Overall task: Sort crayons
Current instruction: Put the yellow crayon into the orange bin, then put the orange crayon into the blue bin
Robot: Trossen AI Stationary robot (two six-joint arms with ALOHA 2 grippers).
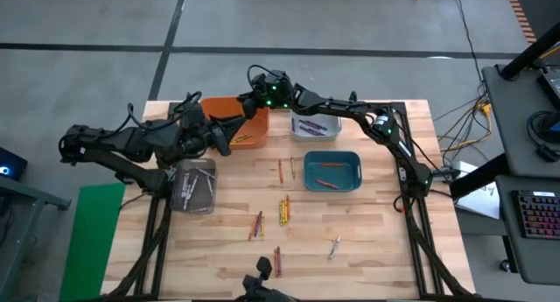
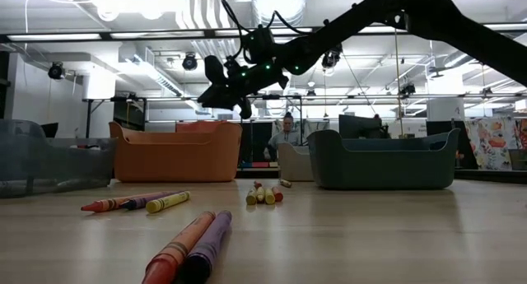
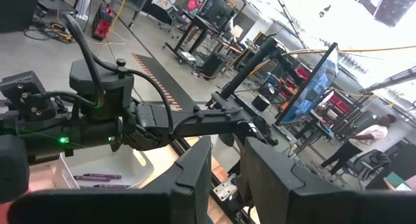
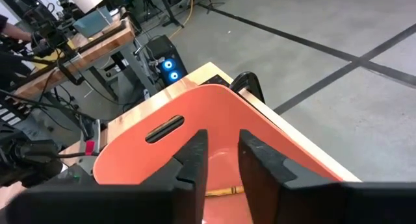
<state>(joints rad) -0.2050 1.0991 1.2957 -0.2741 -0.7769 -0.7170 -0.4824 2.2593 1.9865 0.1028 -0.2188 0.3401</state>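
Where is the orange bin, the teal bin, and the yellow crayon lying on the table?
orange bin [image 4: 214, 123], right wrist view, inside of its far wall.
teal bin [image 1: 332, 158], high view, its rim.
yellow crayon [image 2: 168, 202], low view, middle of its body.

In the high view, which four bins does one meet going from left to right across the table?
Clear bin → orange bin → white bin → teal bin.
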